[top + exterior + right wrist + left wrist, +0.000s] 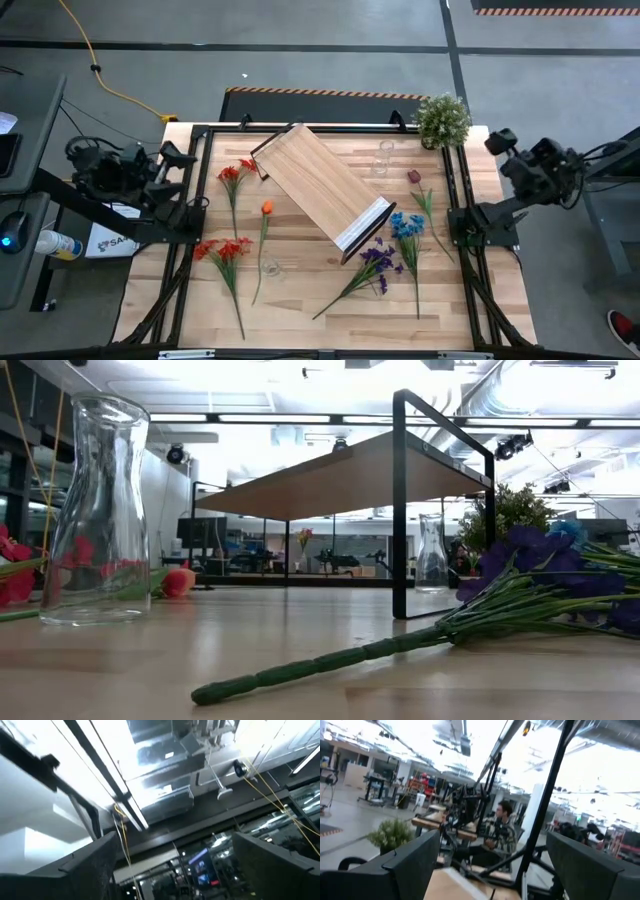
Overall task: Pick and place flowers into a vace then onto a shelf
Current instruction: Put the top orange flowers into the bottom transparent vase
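Loose flowers lie flat on the plank table: red (236, 176), orange (266, 209), a red-orange bunch (223, 250), purple (374, 263), blue (406, 226) and maroon (414, 177). The shelf (320, 190) stands slantwise mid-table on its dark frame legs (399, 510). One clear glass vase (270, 268) stands upright near the front, another vase (384, 158) at the back. My left gripper (176, 160) is raised at the table's left edge, open and pointing above level. My right gripper (500, 141) is raised at the right edge, open and tilted upward. Neither holds anything.
A bushy pale-green potted plant (442, 120) stands at the far right corner. Dark frame rails (458, 200) run along the table's left and right sides. A person (500, 832) sits beyond the table in the left wrist view.
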Robot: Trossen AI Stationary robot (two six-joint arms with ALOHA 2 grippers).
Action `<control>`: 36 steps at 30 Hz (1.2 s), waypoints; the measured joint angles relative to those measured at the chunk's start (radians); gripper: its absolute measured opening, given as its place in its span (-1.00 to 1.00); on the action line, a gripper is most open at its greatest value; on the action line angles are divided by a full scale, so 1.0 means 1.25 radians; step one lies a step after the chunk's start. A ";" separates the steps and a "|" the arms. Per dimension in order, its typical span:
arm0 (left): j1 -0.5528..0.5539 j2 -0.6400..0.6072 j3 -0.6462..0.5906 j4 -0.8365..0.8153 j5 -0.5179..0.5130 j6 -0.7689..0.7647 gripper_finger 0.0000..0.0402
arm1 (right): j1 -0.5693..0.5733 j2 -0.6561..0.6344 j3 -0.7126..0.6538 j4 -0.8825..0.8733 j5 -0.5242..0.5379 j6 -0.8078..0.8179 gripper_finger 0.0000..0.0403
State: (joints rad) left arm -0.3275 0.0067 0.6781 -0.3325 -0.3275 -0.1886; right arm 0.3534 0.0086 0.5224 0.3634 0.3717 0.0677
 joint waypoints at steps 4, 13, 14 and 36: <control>0.000 0.000 0.008 0.000 0.001 -0.006 0.98 | 0.000 0.000 0.024 -0.005 0.000 0.002 0.89; 0.000 0.000 0.008 -0.001 0.002 -0.006 0.98 | 0.000 0.000 0.032 -0.006 0.020 0.000 0.89; 0.000 0.000 0.008 -0.001 0.002 -0.011 0.98 | 0.000 0.000 0.032 -0.006 0.026 0.000 0.89; 0.000 0.116 0.053 -0.045 -0.146 -0.134 0.98 | 0.000 -0.001 0.032 -0.005 0.118 0.002 0.89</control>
State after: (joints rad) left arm -0.3274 0.1516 0.7438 -0.3883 -0.5094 -0.3564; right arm 0.3532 0.0074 0.5625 0.3565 0.5194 0.0702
